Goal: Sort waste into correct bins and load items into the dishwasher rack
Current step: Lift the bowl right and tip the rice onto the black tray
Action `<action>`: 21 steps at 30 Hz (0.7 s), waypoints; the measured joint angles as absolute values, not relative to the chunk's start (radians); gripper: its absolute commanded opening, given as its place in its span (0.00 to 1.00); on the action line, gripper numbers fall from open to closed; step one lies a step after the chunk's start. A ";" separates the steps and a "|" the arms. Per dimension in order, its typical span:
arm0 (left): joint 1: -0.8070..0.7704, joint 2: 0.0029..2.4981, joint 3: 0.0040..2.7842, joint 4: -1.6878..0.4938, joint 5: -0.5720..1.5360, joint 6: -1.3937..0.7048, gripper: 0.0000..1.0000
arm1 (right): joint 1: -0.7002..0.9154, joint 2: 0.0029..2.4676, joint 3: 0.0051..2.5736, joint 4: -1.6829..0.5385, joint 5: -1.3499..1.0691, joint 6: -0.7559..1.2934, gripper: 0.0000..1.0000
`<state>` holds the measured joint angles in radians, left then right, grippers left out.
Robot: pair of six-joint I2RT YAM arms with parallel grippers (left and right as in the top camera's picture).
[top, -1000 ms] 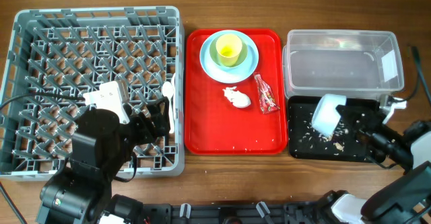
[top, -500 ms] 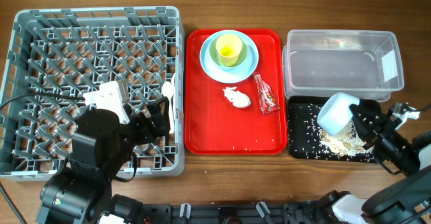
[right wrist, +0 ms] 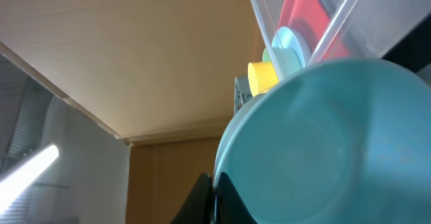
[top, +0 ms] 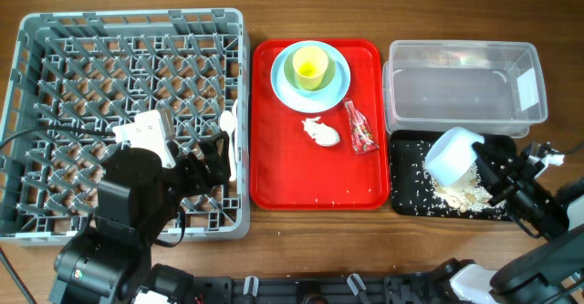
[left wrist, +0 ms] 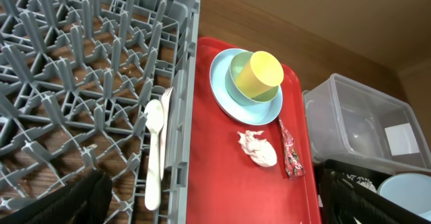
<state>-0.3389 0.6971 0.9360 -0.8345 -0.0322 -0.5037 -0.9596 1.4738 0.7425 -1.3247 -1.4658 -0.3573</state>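
Observation:
My right gripper [top: 482, 171] is shut on the rim of the light-blue bowl [top: 453, 155] and holds it tilted over the black tray [top: 406, 204]. Pale crumbs [top: 461, 193] lie heaped in that tray. In the right wrist view the bowl [right wrist: 337, 143] fills the frame, with my fingers [right wrist: 214, 192] pinched on its rim. My left gripper [top: 214, 158] is open and empty over the grey rack [top: 55, 67], beside the white spoon [left wrist: 154, 150] and fork [left wrist: 167, 103]. The plate [top: 283, 80], yellow-green cup [top: 310, 67], napkin [top: 321, 132] and red wrapper [top: 359, 127] sit on the red tray [top: 310, 181].
The clear tub [top: 461, 89] stands behind the black tray at the right. The red tray's front is bare. The red tray lies between the rack and the two bins. Cables run at the far right table edge.
My right gripper has swung the bowl a little right and tipped it further. A heap of crumbs now lies in the black tray. The left arm has not moved.

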 measured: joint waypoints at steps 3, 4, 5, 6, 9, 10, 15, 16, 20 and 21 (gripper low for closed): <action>-0.339 0.697 0.936 -0.834 -0.032 -0.504 1.00 | -0.960 1.474 0.743 -1.336 -1.457 -0.342 0.04; -0.339 0.697 0.936 -0.834 -0.032 -0.504 1.00 | -0.959 1.474 0.743 -1.356 -1.459 -0.353 0.04; -0.339 0.697 0.936 -0.834 -0.032 -0.504 1.00 | -0.958 1.473 0.743 -1.353 -1.460 -0.366 0.04; -0.339 0.697 0.936 -0.834 -0.032 -0.504 1.00 | -0.957 1.473 0.743 -1.335 -1.459 -0.363 0.05; -0.339 0.697 0.936 -0.834 -0.033 -0.504 1.00 | -0.931 1.468 0.744 -1.363 -1.483 -0.374 0.04; -0.339 0.697 0.936 -0.834 -0.033 -0.504 1.00 | -0.921 1.466 0.744 -1.340 -1.494 -0.376 0.04; -0.339 0.697 0.936 -0.835 -0.032 -0.504 1.00 | -0.882 1.450 0.746 -1.249 -1.501 -0.314 0.04; -0.339 0.697 0.936 -0.834 -0.032 -0.504 1.00 | -0.881 1.447 0.747 -1.246 -1.493 -0.285 0.04; -0.339 0.697 0.936 -0.834 -0.032 -0.504 1.00 | -0.867 1.426 0.749 -1.187 -1.477 -0.228 0.04; -0.339 0.697 0.936 -0.834 -0.032 -0.504 1.00 | -0.865 1.423 0.751 -1.216 -1.474 -0.215 0.04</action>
